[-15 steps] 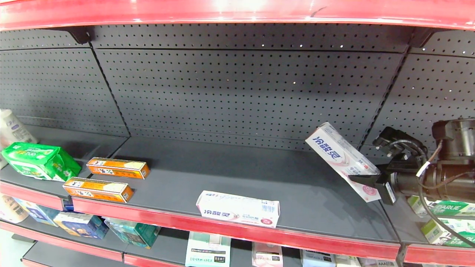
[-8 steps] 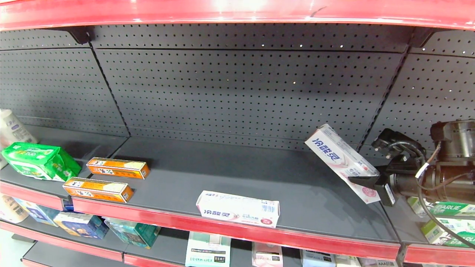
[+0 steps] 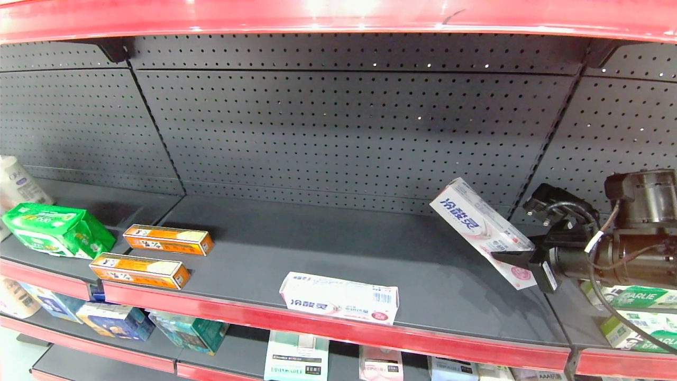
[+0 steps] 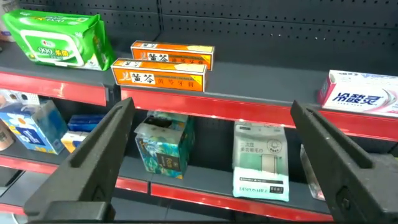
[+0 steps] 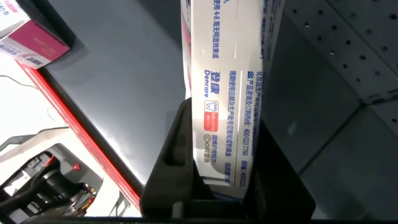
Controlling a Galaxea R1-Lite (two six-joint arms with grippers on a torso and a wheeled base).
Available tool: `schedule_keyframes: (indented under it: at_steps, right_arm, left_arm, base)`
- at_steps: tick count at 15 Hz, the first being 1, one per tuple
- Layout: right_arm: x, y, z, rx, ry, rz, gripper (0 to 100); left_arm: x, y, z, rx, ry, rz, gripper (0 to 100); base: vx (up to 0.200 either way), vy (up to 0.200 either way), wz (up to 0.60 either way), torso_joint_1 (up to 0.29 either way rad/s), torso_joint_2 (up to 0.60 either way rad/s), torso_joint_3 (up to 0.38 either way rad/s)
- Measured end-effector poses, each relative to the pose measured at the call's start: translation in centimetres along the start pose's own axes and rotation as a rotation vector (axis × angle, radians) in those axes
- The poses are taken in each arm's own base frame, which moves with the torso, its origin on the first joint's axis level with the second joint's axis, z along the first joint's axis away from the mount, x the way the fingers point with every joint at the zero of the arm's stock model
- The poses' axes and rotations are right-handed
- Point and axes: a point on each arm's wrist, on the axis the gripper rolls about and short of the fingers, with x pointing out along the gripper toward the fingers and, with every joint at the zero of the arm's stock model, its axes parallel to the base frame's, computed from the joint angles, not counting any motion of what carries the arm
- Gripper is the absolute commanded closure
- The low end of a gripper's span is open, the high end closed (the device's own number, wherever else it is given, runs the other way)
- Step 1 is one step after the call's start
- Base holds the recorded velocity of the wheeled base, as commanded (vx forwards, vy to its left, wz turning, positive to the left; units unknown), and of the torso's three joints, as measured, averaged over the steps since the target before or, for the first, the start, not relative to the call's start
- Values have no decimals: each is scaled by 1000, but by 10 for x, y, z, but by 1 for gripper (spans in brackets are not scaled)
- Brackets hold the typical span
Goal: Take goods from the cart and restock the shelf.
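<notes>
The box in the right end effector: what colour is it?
The box is white with blue lettering and pink accents, clearest in the head view.

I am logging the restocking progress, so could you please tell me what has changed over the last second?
The right hand, shut on the tilted white box, has shifted slightly left over the shelf, box still held. The lying white box, orange boxes and green pack stayed put.
</notes>
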Motion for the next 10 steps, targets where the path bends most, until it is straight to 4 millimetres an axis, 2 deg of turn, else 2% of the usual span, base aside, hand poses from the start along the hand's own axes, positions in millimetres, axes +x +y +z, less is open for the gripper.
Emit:
schedule_keyframes:
  at_steps: [4,10]
  right_arm:
    - [10,-1,6,-8,-18,42,100]
    - [30,-9,4,10,-14,86,100]
  left_arm:
    - [0,0,0,0,0,0,0]
    - [0,0,0,0,0,0,0]
  base:
    - [0,0,0,0,0,0]
    - [0,0,0,0,0,0]
